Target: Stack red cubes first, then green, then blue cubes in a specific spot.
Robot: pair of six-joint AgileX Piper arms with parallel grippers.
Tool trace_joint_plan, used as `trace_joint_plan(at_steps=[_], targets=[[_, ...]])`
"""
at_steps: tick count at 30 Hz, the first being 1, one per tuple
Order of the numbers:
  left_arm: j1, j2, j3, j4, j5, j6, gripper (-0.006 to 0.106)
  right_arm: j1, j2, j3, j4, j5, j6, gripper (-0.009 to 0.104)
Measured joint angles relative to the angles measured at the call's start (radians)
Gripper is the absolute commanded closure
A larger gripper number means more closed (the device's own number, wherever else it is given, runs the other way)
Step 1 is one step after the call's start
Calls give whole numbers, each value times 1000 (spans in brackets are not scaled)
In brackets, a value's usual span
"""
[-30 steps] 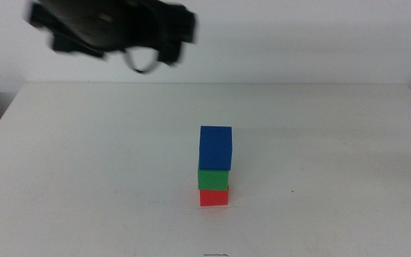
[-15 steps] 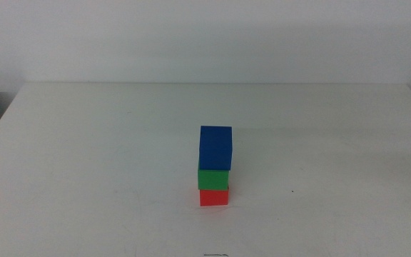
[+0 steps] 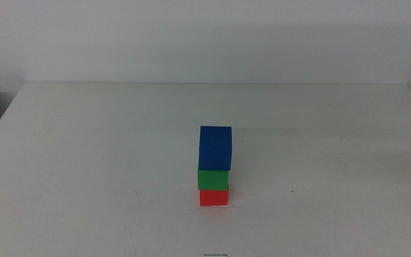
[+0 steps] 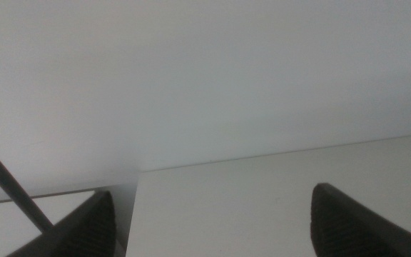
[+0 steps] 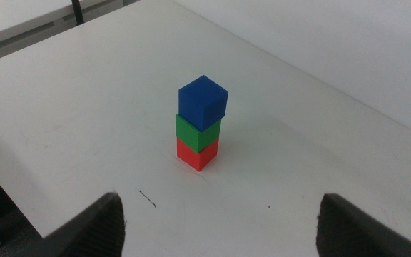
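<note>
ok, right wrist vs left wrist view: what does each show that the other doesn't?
Only the right wrist view shows the stack: blue cube on green cube on red cube, standing clear of the open right gripper. Only the left wrist view shows the open left gripper aimed past the table edge at a blank wall, no cubes. Both show white tabletop and nothing between the jaws.

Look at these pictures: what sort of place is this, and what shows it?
Probably a robot test bench: a plain white table against a bare wall, three stacked cubes, blue on green on red, and two open grippers, left, right.
</note>
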Motion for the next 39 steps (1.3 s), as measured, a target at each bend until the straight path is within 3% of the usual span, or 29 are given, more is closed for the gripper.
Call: trace_joint_plan(at_steps=[8, 12, 16, 23, 32, 39], targets=[[0, -73, 0, 0, 4, 0, 7, 0, 0, 6, -5, -3, 0, 8], [0, -94, 0, -1, 5, 0, 7, -3, -2, 50, -76, -53, 0, 8], [0, -145, 49, 0, -49, 0, 7, -54, 1, 103, -147, -218, 0, 8], [0, -294, 296, 0, -221, 0, 7, -287, 18, 239, 8, -424, 0, 8], [0, -516, 723, -5, -462, 0, 7, -632, -110, 571, 78, -642, 0, 8], [0, -686, 1049, -45, -618, 0, 7, -724, -357, 825, 58, -648, 0, 8]])
